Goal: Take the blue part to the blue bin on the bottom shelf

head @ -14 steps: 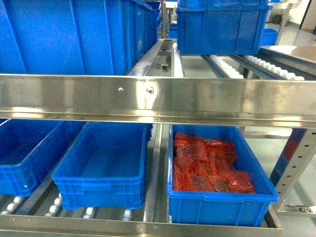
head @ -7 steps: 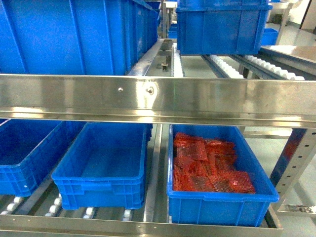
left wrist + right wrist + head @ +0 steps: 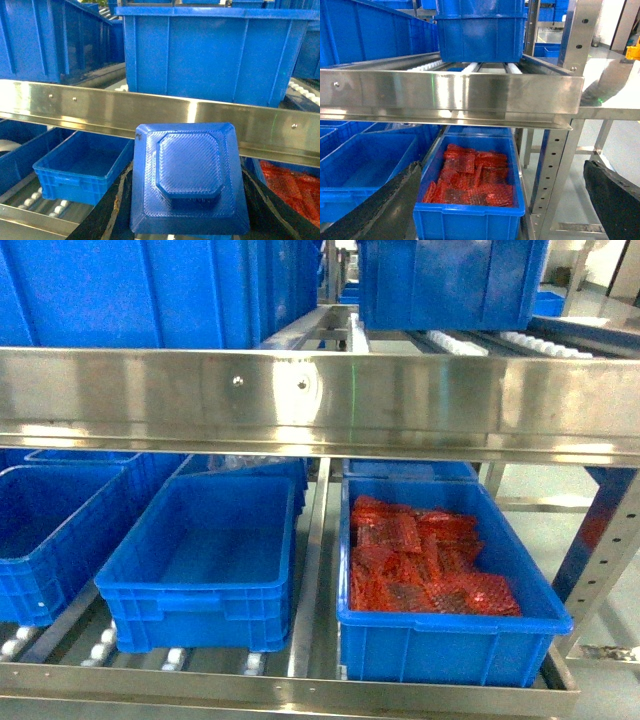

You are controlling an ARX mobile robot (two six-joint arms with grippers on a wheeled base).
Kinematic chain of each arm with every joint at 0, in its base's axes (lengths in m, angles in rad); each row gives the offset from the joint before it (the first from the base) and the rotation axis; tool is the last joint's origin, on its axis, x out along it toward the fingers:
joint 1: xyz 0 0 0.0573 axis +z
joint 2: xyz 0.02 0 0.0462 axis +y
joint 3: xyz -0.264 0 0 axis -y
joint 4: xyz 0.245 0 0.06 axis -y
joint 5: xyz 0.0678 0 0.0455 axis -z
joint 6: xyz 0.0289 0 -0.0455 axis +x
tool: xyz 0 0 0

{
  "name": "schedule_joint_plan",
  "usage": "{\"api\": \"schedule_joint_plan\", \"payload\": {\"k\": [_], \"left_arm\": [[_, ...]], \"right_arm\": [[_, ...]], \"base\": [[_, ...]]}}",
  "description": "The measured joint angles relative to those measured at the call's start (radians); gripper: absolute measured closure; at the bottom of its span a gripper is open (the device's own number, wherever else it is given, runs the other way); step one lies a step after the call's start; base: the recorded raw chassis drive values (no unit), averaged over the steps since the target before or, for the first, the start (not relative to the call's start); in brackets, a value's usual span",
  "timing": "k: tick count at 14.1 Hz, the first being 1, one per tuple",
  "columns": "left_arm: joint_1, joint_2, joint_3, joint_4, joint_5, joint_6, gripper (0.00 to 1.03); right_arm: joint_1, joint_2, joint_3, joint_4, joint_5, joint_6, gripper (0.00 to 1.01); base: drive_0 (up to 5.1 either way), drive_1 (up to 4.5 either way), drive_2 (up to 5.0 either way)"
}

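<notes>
Left gripper clenches the bright-blue blocky part; the right gripper's fingers gape empty. Head view has dropped, showing more of the empty blue plastic bin on the steel bottom shelf.

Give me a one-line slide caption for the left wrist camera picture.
Left gripper holds the blue part before the bottom shelf's empty blue bin.

This is a warehouse or factory parts store. Stainless-steel flow racks with roller rails carry rows of blue plastic crates above a smooth grey floor.
</notes>
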Motion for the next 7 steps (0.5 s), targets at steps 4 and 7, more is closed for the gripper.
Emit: {"api": "schedule_joint_plan", "payload": {"k": [4, 7], "left_arm": [[0.000, 0.000, 0.000, -0.002, 0.001, 0.000, 0.58], [0.000, 0.000, 0.000, 0.000, 0.000, 0.000, 0.58]], "right_arm": [[0.000, 0.000, 0.000, -0.002, 0.000, 0.000, 0.03], [0.000, 0.000, 0.000, -0.003, 0.000, -0.001, 0.03]], "base": [[0.0, 0.00, 0.0], [0.0, 0.00, 0.0]]}}
